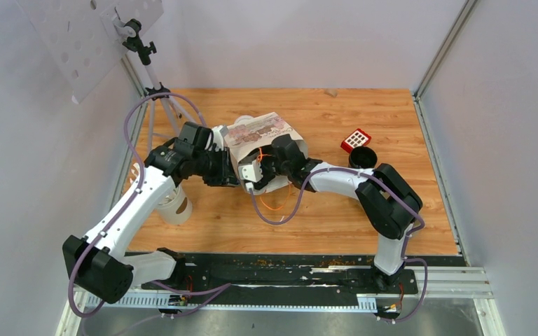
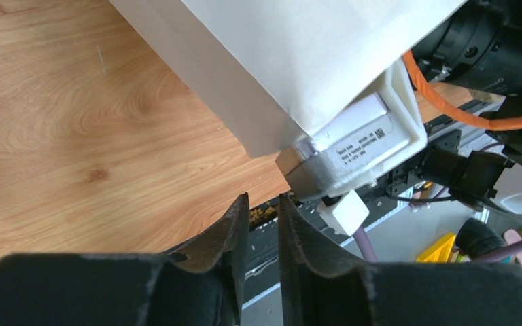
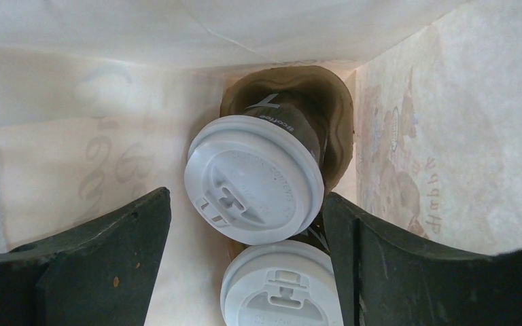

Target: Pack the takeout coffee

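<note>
Right end effector [image 3: 246,198] | spread astride takeout coffee [image 3: 255,180] | inside bag [image 3: 75,156]

Side by side at the bench, the left arm [image 1: 133,206] and right arm [image 1: 333,180] wear white shells between chunky black joint housings. Lilac cables [image 1: 132,124] loop along both. A thin orange cable [image 2: 462,112] runs past the right wrist's white camera block [image 2: 374,139], which bears a printed label. The left fingers [image 2: 234,234] and right fingers [image 3: 102,265] are dark, matte, curved wedges.
</note>
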You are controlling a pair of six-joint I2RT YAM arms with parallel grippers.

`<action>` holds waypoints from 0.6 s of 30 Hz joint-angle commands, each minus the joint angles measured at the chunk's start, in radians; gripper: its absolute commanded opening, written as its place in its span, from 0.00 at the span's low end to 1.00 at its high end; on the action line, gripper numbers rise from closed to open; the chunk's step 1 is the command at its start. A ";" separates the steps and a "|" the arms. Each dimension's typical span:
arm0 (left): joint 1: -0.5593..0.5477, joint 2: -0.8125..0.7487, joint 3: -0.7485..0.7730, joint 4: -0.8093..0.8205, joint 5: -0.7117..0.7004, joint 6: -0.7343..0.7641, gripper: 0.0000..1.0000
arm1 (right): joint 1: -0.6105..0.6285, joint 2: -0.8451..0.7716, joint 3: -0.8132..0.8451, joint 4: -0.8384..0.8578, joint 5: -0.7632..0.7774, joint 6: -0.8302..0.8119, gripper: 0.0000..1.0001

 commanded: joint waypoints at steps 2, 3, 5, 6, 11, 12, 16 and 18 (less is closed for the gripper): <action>-0.002 -0.039 -0.041 0.145 -0.006 -0.044 0.33 | -0.012 -0.036 0.016 0.027 -0.033 0.061 0.81; -0.002 -0.042 -0.049 0.157 -0.010 -0.045 0.34 | -0.014 -0.036 0.017 0.028 -0.035 0.065 0.81; -0.002 -0.043 -0.058 0.164 -0.033 -0.046 0.38 | -0.015 -0.033 0.019 0.031 -0.036 0.073 0.81; -0.002 -0.042 -0.061 0.164 -0.045 -0.043 0.40 | -0.015 -0.035 0.019 0.035 -0.038 0.078 0.80; -0.002 -0.034 -0.066 0.189 -0.091 -0.044 0.45 | -0.018 -0.033 0.019 0.044 -0.043 0.096 0.80; -0.002 -0.032 -0.066 0.195 -0.095 -0.044 0.45 | -0.019 -0.032 0.019 0.045 -0.044 0.101 0.80; -0.002 -0.022 -0.072 0.214 -0.089 -0.049 0.48 | -0.019 -0.028 0.022 0.046 -0.044 0.113 0.79; -0.002 -0.019 -0.078 0.222 -0.086 -0.052 0.49 | -0.020 -0.026 0.024 0.052 -0.043 0.128 0.79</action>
